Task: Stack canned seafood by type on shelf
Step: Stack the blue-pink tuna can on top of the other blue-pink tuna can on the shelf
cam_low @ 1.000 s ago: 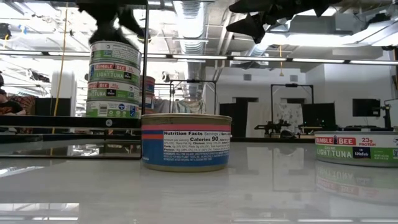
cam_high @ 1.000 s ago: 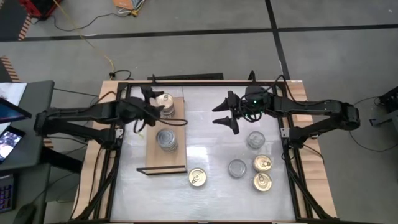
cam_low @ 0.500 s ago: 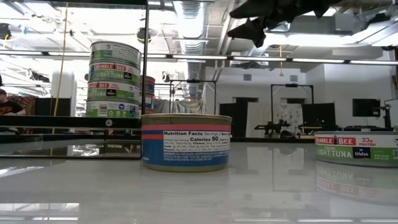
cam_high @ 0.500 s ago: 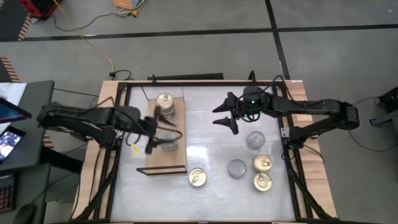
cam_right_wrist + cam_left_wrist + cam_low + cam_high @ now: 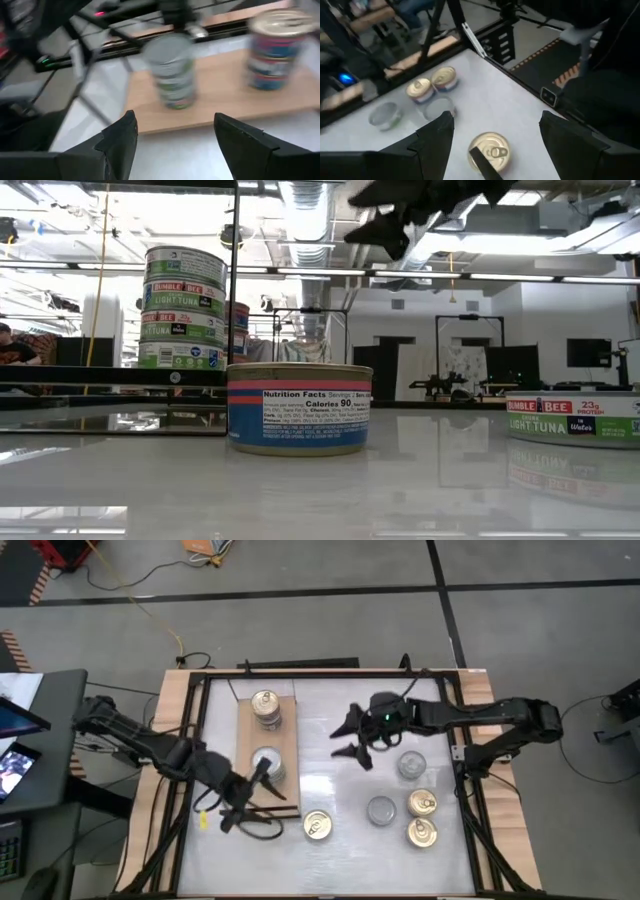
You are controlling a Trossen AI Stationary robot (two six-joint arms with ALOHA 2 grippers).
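The shelf (image 5: 252, 740), a tan board, lies at the table's left. A gold-topped stack of canned seafood (image 5: 265, 705) stands on its far end and a silver-topped stack (image 5: 266, 762) on its middle. Loose tins lie on the white top: a gold one (image 5: 318, 827) just right of the shelf's near end, two silver ones (image 5: 381, 810) (image 5: 410, 765) and two gold ones (image 5: 422, 803) (image 5: 421, 833). My left gripper (image 5: 255, 802) hovers open over the shelf's near end, facing the gold tin (image 5: 490, 150). My right gripper (image 5: 345, 738) hangs open mid-table, facing the stacks (image 5: 172, 72).
Black frame bars and wooden rails (image 5: 480, 790) run along the table's left and right sides. In the low view a blue-labelled tin (image 5: 298, 408) stands close and a green-labelled one (image 5: 575, 418) at right. Bare white top lies between the shelf and the loose tins.
My left gripper has swung from the gold-topped stack at the shelf's far end toward the table's near edge, turning until it points toward the right. The stack stays where it was. My right gripper has shifted a little toward the shelf and sunk slightly.
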